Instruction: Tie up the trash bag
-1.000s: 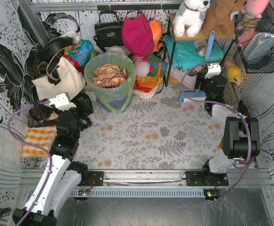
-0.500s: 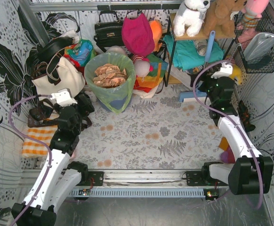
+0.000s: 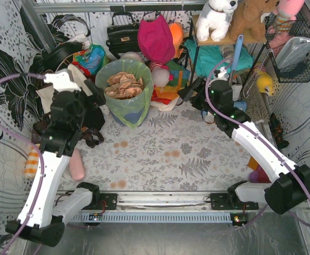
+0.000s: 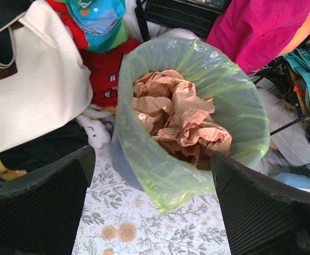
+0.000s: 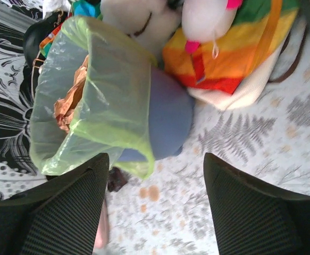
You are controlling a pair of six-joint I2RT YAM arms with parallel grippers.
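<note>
The thin translucent light-green plastic trash bag lines a round blue-grey bin at the far left-centre of the floral-print worktop. Its mouth gapes open, folded over the bin's rim, with crumpled brown paper heaped inside. My left claw hovers off the bag's left side, fingers spread wide, gripping nothing. My right claw faces it from the right, likewise released and apart from the plastic. A cream tote bag leans just left of the bin, and a rainbow-striped bag lies to its right
</note>
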